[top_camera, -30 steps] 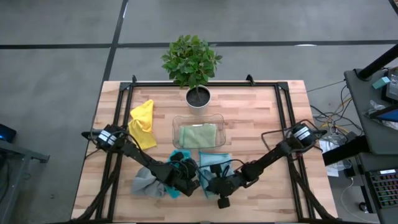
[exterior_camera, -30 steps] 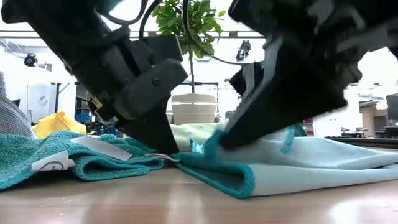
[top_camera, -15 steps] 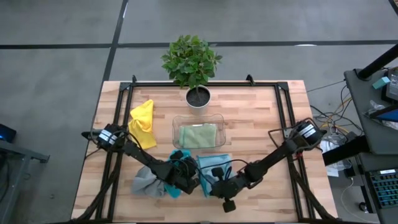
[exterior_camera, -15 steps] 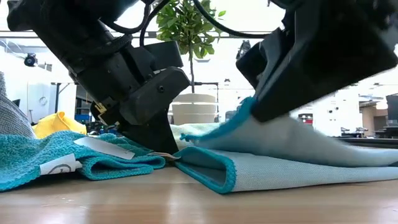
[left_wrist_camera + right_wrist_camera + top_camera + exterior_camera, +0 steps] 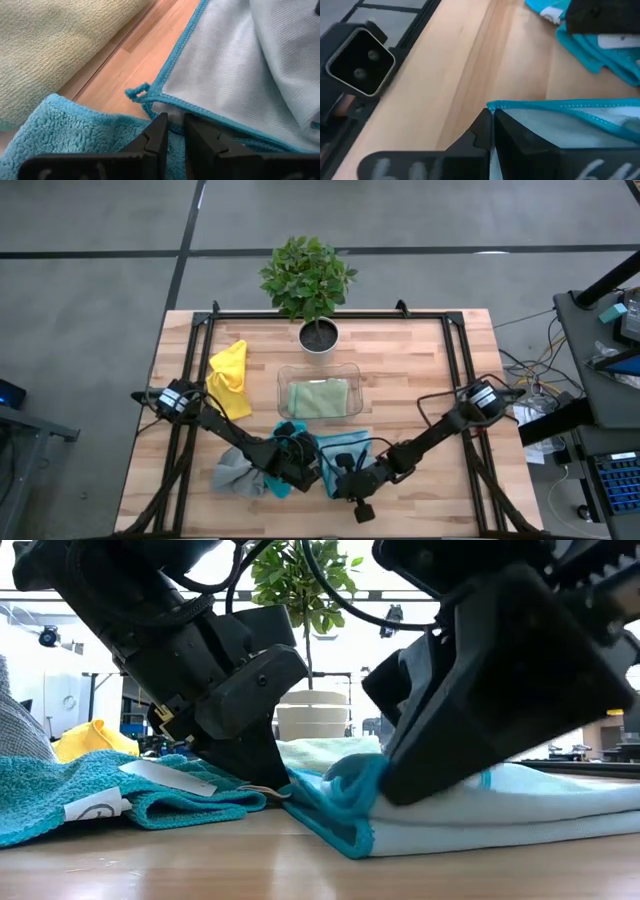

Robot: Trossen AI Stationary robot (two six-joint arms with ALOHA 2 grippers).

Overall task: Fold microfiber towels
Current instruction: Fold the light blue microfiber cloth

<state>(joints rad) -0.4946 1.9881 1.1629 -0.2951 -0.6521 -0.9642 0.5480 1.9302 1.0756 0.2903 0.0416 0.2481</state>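
Near the wooden table's (image 5: 420, 370) front edge, the right gripper (image 5: 385, 780) is pinching the soft light blue microfiber towel's (image 5: 520, 805) teal-hemmed corner shut, while the left gripper (image 5: 172, 131), fingers nearly closed, is pressing beside the towel's opposite corner.

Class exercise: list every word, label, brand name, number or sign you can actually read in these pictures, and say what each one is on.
No text can be read in any view.
White sewn-in tags on the fluffy teal microfiber towel: a round mark shows on one tag, too blurred to read; the other tag looks blank.
White tag seen in the right wrist view: too blurred to read.
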